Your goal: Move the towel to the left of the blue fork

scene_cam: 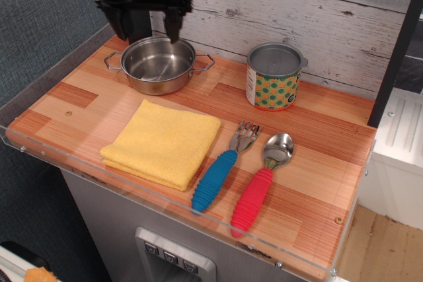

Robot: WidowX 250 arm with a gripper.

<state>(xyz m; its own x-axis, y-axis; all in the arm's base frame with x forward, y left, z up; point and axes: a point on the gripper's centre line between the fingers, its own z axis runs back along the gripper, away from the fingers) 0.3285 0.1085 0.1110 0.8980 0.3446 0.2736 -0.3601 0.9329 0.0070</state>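
The yellow towel (pixel 162 143) lies folded and flat on the wooden counter, at front left. The blue fork (pixel 224 167) lies just to its right, tines pointing away, close to the towel's right edge. My gripper (pixel 147 30) hangs open and empty above the back left of the counter, over the far rim of the steel pot (pixel 158 65), well behind the towel.
A red-handled spoon (pixel 260 185) lies right of the fork. A patterned can (pixel 273 76) stands at the back centre. A clear plastic rim (pixel 165 203) edges the counter's front and left. A plank wall stands behind.
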